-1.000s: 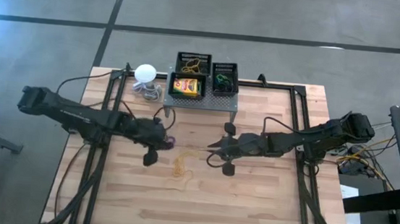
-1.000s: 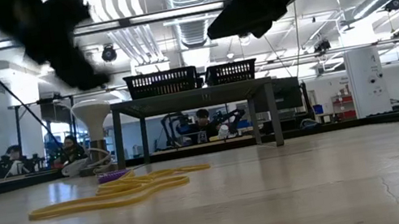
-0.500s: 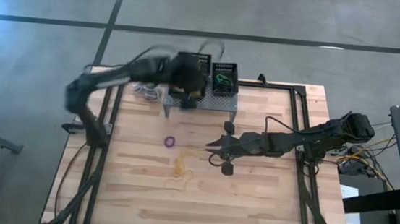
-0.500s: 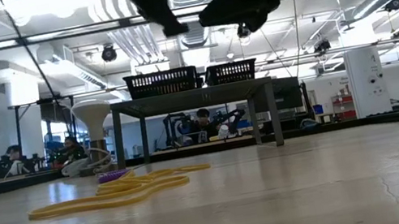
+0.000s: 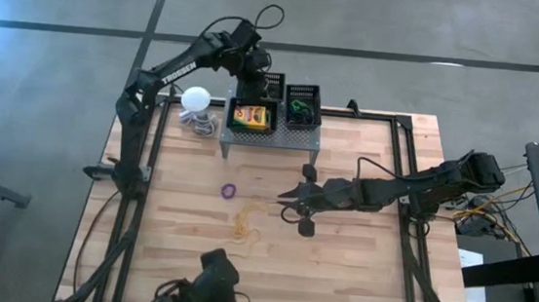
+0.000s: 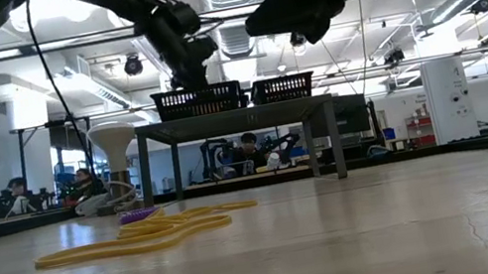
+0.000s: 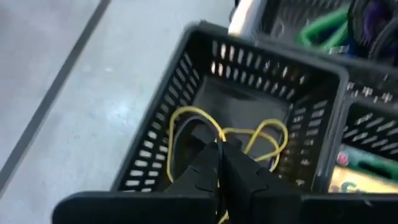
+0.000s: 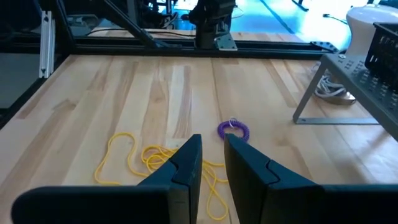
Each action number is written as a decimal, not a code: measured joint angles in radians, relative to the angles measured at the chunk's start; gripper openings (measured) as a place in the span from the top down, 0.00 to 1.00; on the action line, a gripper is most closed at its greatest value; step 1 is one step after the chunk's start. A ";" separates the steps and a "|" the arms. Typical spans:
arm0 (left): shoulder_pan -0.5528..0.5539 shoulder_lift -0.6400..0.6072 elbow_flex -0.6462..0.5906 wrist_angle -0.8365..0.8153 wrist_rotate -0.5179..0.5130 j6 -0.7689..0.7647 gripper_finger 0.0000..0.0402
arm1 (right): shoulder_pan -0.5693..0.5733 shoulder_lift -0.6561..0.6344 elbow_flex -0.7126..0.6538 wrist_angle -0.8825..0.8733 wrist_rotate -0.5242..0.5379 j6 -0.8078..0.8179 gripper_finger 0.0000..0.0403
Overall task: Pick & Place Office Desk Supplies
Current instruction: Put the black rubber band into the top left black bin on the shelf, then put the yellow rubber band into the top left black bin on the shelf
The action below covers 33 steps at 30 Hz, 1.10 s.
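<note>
1. White lettering along the upper link of the left arm [image 5: 164, 71]: reads "TROSSEN" from above.
2. Same lettering at the top edge of the low view: only the end of it legible.
3. Yellow-and-green box [image 5: 250, 118] on the metal stand [image 5: 280, 140]: red-and-dark print on the lid, can't be read.
4. Same box in the left wrist view: only a corner showing, with a fragment of yellow lettering on green, blurred.
5. Nothing else with text, numbers or signs that can be made out.
</note>
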 joint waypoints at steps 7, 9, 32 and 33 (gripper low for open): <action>0.001 0.000 -0.040 0.000 0.018 0.018 0.87 | 0.000 0.000 -0.004 0.000 0.000 0.006 0.84; 0.002 0.000 -0.039 -0.007 0.026 0.018 0.80 | 0.000 0.000 -0.004 0.001 0.000 0.006 0.84; -0.108 -0.314 -0.189 -0.068 0.092 -0.104 0.46 | -0.001 0.068 -0.011 0.056 0.000 0.020 0.84; -0.141 -0.352 -0.253 -0.038 0.092 -0.110 0.47 | -0.001 0.096 -0.010 0.087 0.000 0.022 0.84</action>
